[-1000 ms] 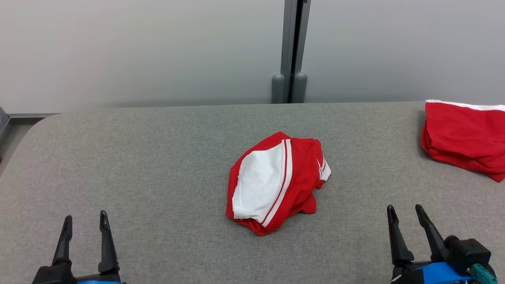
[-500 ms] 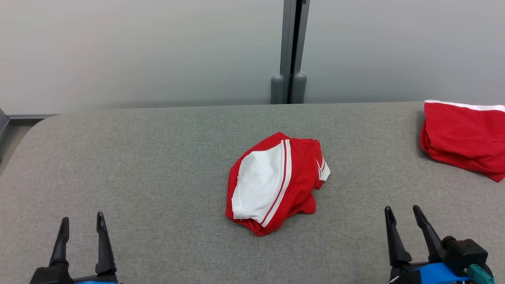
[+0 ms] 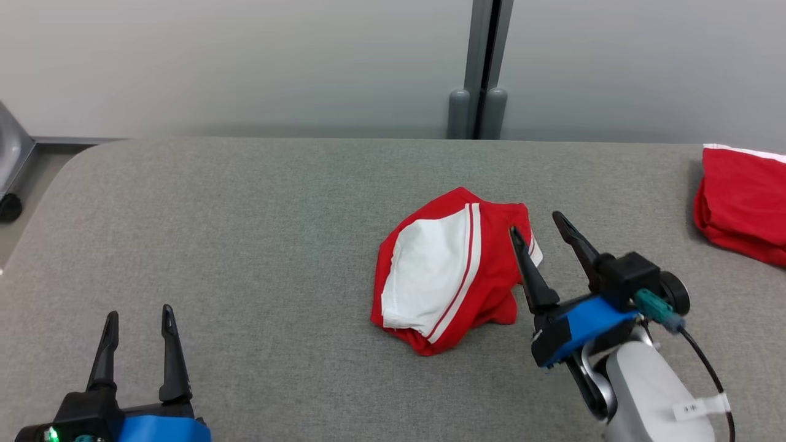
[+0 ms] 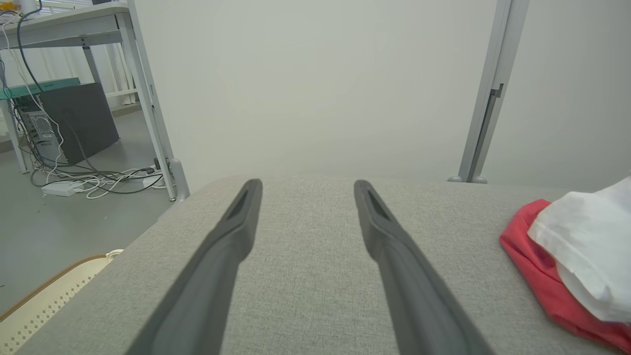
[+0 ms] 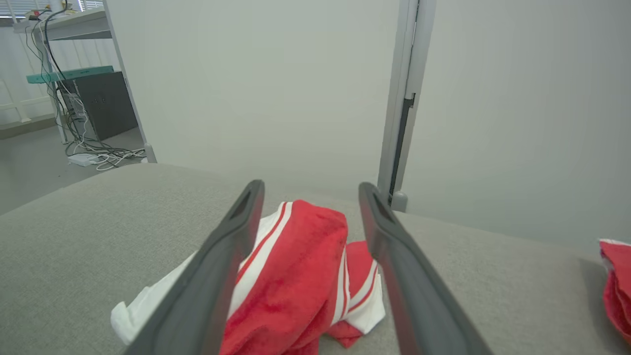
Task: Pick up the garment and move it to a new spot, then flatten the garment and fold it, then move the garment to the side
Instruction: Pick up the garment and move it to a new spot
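Head view: sees crumpled red-and-white cloth garment [image 3: 451, 270] lying mid-way on grey fabric-covered table [image 3: 245, 215]. Finds right gripper [image 3: 535, 223] spread wide and empty at garment's right edge, contact unclear. In right wrist view, frames the cloth between both fingers. Finds left gripper [image 3: 139, 312] likewise released, empty, well apart. Notes folded red cloth [image 3: 743, 209] at far right.
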Motion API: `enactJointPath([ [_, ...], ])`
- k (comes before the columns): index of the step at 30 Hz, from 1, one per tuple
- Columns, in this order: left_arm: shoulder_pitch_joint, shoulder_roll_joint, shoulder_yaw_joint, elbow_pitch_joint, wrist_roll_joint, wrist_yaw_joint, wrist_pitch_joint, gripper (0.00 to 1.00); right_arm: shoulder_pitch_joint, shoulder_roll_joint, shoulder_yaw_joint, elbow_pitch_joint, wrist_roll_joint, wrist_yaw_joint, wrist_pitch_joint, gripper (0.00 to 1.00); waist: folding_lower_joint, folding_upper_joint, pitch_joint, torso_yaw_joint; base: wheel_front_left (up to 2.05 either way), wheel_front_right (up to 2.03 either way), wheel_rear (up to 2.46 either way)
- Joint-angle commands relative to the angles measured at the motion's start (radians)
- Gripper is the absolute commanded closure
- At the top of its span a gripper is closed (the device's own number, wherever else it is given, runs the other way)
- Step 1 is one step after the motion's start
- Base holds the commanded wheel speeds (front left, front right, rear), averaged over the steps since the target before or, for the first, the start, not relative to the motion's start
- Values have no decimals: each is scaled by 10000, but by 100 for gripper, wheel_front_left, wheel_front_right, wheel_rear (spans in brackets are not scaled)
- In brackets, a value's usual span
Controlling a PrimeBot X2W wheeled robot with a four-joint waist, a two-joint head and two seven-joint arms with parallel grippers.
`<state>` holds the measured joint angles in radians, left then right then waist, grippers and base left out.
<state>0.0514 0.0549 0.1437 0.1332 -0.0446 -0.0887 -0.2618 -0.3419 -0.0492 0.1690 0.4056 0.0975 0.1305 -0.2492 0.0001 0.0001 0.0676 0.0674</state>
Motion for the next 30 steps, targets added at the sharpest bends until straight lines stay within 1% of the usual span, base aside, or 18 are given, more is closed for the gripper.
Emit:
enactJointPath([
  [1, -231, -21, -84, 33, -41, -24, -43, 0, -477, -27, 61, 503, -75, 5, 162, 0, -1, -1, 219, 252, 0, 0, 0],
  [8, -713, -38, -309, 134, -156, -42, -43, 0, -2103, -30, 169, 2961, -361, 5, 753, 0, -1, -1, 718, 836, 0, 0, 0],
  [9, -816, -40, -385, 172, -181, -42, -43, 0, -2419, -28, 180, 3636, -446, 5, 907, 0, -1, -1, 838, 944, 0, 0, 0],
  [11, -861, -44, -450, 213, -215, -22, -43, 0, -2619, -28, 146, 4334, -608, 5, 1167, 0, -1, -1, 923, 1032, 0, 0, 0],
  [14, -955, -44, -484, 264, -268, 14, -43, 0, -2815, -27, 273, 5041, -392, 5, 1212, 0, -1, -1, 1005, 1125, 0, 0, 0],
  [15, -955, -44, -484, 264, -268, 14, -43, 0, -2815, -27, 273, 5041, -392, 5, 1212, 0, -1, -1, 1005, 1125, 0, 0, 0],
  [16, -968, -45, -498, 273, -278, 39, -43, 0, -2839, -27, 357, 5221, -287, 5, 1202, 73, -1, -1, 1017, 1134, 0, 0, 0],
  [17, -979, -51, -513, 286, -314, 70, -43, 0, -2903, -30, 403, 5362, -220, 5, 1093, 100, -1, -1, 1024, 1134, 0, 0, 0],
  [22, -973, -52, -491, 361, -402, 119, -43, 0, -3186, -31, 360, 5844, -249, 4, 520, 100, -1, -1, 924, 1065, 0, 0, 0],
  [26, -946, -51, -621, 339, -461, 171, -43, 0, -3498, -27, 535, 5691, -187, 4, 96, 100, -1, -1, 782, 1078, 0, 0, 0],
  [30, -1001, -47, -751, 344, -533, 187, -43, 0, -3791, -14, 1541, 4922, 295, 5, -108, 100, -1, -1, 652, 1257, 0, 0, 0],
])
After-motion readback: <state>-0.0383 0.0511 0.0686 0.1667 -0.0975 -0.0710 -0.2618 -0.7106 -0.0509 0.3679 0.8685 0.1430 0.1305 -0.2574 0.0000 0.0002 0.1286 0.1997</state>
